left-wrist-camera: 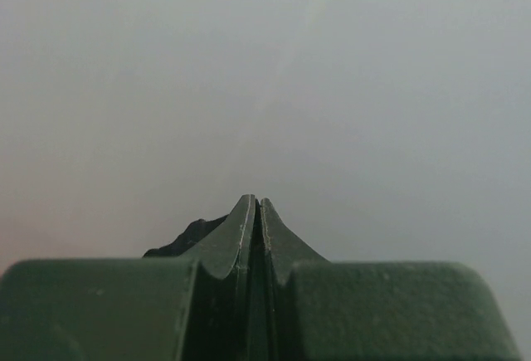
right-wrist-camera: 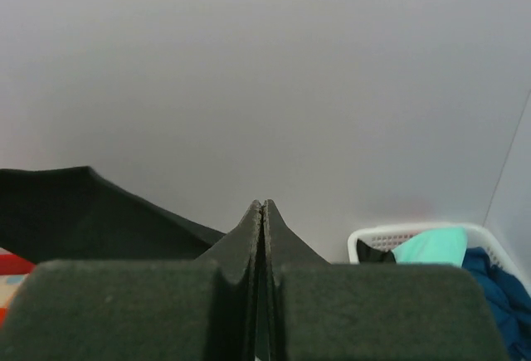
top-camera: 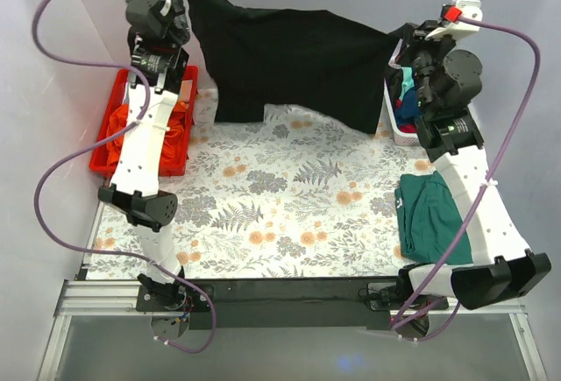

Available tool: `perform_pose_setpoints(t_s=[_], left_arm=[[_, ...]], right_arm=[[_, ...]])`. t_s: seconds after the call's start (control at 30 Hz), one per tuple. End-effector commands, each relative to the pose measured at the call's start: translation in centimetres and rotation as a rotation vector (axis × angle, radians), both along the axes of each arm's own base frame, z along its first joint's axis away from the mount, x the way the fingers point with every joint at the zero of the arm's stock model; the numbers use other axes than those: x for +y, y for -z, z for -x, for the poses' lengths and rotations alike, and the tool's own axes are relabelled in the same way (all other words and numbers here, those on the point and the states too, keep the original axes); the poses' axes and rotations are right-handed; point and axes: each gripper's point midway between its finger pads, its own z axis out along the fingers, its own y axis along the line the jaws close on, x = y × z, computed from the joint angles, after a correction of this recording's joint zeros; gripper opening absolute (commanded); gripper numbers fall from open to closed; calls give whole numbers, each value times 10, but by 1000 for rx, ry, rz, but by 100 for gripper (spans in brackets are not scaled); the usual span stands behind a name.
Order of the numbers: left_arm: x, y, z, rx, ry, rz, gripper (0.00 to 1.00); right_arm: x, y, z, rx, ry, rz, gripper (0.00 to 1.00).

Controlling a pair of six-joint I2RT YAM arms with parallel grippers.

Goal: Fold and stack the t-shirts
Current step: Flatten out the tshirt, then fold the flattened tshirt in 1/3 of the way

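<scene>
Left gripper (left-wrist-camera: 255, 205) clenched on black shirt (top-camera: 289, 61); right gripper (right-wrist-camera: 264, 206) clenched on its other end; shirt hangs stretched between them above table (top-camera: 280, 201) far side; red bin (top-camera: 103, 143) holds orange cloth (top-camera: 178, 134); white basket (right-wrist-camera: 373, 233) holds turquoise shirt (right-wrist-camera: 431, 245), navy shirt (right-wrist-camera: 500, 285); folded teal shirt (top-camera: 429, 216) on table, right.

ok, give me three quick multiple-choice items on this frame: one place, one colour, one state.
1. Where on the table is the teal shirt?
A) far left
B) near right
C) centre

2. What colour is the held shirt?
A) white
B) yellow
C) black

3. How is the held shirt?
A) folded flat
B) spread in the air between both grippers
C) bunched in one gripper

Key:
1 B: it lies beside the right arm.
2 C: it is plain black.
3 B: the left gripper and right gripper are each shut on it.
</scene>
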Motion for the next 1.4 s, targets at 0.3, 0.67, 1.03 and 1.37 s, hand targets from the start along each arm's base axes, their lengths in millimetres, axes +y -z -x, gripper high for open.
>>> perform_pose_setpoints(t_s=[0.3, 0.67, 1.03, 1.37], left_arm=[[18, 197, 88, 408, 20, 151, 0], [18, 481, 201, 1055, -229, 439, 0], [23, 535, 292, 1199, -344, 469, 0], [70, 477, 323, 991, -458, 581, 0]], right_arm=[[-9, 202, 55, 283, -39, -86, 1], [-36, 444, 161, 830, 127, -318, 1], [-70, 460, 196, 905, 326, -327, 1], [-71, 461, 202, 906, 343, -375, 1]])
